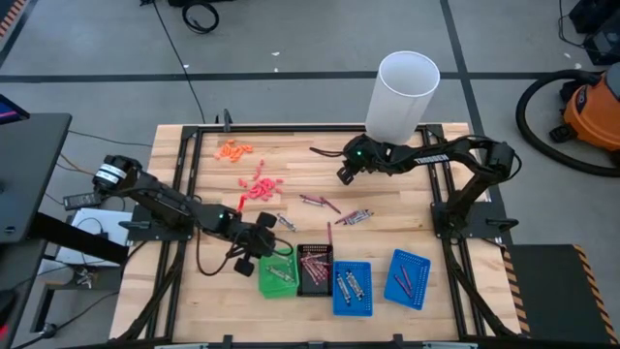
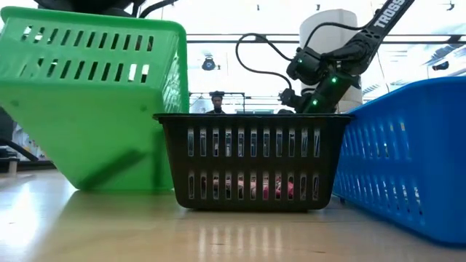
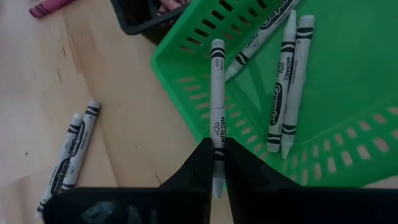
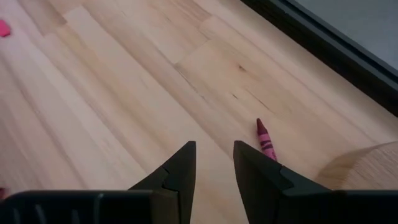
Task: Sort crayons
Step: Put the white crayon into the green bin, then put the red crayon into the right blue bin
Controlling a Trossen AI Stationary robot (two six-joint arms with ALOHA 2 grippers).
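My left gripper (image 1: 260, 240) is shut on a grey-silver crayon (image 3: 216, 93) over the far-left rim of the green tray (image 1: 278, 274). Three grey crayons (image 3: 283, 93) lie in that tray, which looks tipped in the low view (image 2: 95, 94). Two more grey crayons (image 3: 71, 149) lie on the table beside it. My right gripper (image 1: 346, 173) is open and empty at the far side, low over the wood; a pinkish-red crayon (image 4: 265, 140) lies just beside one finger. Other crayons (image 1: 315, 202) (image 1: 354, 217) lie mid-table. My left gripper pinches the grey crayon between its two fingers near one end (image 3: 216, 155). The crayon lies along the fingers and sticks out ahead of them. It is lifted clear, its free end (image 3: 217, 46) over the green tray's rim.
A black tray (image 1: 314, 269) with crayons and two blue trays (image 1: 352, 288) (image 1: 408, 279) stand in a row right of the green one. A tall white cylinder (image 1: 402, 97) stands at the far edge. Orange bits (image 1: 233, 149) and coral-pink bits (image 1: 260, 186) lie far left.
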